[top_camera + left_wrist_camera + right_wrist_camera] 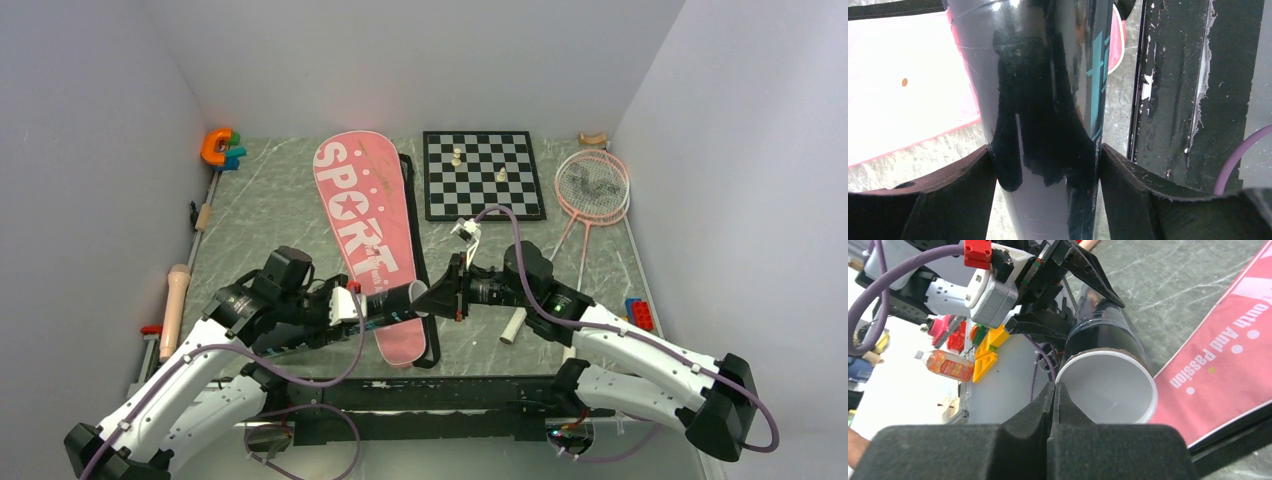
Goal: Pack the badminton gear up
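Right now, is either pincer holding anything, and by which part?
The left pincer clamps the black tube around its body, back from its open end. The right pincer is shut, holding nothing.

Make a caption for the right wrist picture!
The left end effector holds the black tube, its open mouth facing the shut right end effector, beside the pink bag.

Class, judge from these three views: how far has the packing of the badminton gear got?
Done: nothing looks packed yet; no shuttlecocks show in any view. In hand: the left gripper clamps the black tube over the near end of the pink SPORT bag, with the shut right gripper at the tube's open white mouth. Left: both rackets lie at far right, outside the bag.
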Controlling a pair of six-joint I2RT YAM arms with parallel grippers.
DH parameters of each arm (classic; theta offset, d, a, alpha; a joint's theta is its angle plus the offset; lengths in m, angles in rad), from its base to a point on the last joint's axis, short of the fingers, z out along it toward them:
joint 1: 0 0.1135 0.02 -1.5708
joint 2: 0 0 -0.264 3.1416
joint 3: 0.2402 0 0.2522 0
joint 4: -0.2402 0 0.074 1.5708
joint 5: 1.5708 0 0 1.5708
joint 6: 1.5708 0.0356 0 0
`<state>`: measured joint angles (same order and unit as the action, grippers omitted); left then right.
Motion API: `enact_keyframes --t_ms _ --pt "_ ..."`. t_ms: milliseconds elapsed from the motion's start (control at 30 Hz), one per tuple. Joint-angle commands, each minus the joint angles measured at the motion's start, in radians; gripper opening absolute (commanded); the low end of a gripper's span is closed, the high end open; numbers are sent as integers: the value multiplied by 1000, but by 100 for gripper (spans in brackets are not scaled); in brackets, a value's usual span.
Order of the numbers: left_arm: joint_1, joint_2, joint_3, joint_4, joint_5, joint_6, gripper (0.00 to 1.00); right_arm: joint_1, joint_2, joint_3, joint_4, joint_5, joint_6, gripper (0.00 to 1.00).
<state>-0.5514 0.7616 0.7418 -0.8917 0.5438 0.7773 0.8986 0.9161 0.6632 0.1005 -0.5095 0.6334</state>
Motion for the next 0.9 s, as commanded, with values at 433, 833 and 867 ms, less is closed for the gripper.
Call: enact_keyframes --t_ms 433,833,867 --pt "-3 -40 97 34 89 -17 29 -138 -28 -55 251 -244 147 63" --pt "-4 -38 91 42 84 -27 29 -246 -94 46 -40 -160 26 28" --pt "-4 -37 91 42 85 -28 29 -240 -89 58 -80 -131 3 35"
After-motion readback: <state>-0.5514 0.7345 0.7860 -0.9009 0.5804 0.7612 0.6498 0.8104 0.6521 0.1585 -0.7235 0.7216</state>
